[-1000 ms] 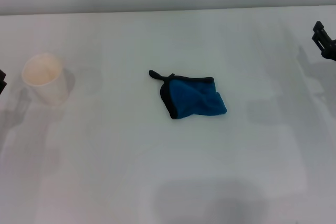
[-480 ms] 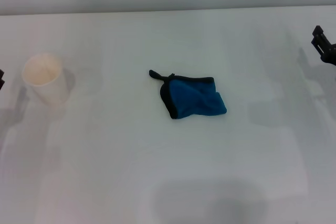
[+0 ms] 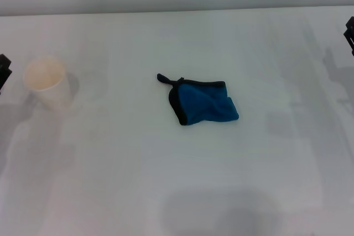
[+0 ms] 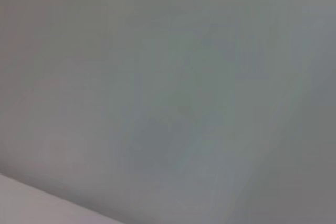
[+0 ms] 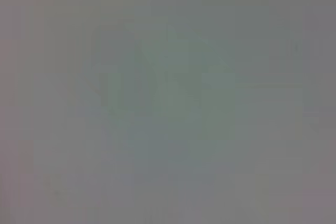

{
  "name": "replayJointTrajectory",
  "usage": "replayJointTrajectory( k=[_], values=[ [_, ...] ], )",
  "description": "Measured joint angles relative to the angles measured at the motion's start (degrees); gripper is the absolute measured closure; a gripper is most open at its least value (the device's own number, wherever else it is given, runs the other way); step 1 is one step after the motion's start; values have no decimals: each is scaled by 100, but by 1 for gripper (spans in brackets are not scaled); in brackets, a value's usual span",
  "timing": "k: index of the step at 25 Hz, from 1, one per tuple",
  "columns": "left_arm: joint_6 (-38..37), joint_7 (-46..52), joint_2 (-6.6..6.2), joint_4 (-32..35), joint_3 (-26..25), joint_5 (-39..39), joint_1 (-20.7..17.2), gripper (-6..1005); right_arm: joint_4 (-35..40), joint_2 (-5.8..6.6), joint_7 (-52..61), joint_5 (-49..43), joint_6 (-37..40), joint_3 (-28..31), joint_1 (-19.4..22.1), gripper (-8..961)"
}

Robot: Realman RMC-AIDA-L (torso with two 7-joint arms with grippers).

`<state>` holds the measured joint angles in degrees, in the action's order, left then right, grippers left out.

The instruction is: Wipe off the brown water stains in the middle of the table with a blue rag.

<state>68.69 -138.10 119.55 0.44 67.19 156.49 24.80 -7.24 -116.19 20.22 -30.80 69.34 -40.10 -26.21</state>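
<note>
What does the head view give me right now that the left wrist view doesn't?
Only the head view shows the blue rag lying crumpled mid-table, the paper cup standing toward the left, and both hands at the picture's edges: left hand, right hand. No brown stain is visible there. Only the left wrist view shows a paler strip in one corner; what it is cannot be told. Both share a plain pale surface, the white table in the head view.

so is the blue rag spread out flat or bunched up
Bunched up. The blue rag lies folded over itself in a rumpled wedge on the table, creases across its top, black edging curling along one side.
</note>
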Motion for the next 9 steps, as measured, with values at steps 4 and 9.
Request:
replayJointTrajectory(
  k=[4,9],
  values=[
    [-22,4,-4,-1,-11,4,81,152,43,0,7,24,-17,3,-28,186],
    [-416,10,-3,-15,-23,4,212,129,63,0,12,30,-22,3,-92,187]
  ],
)
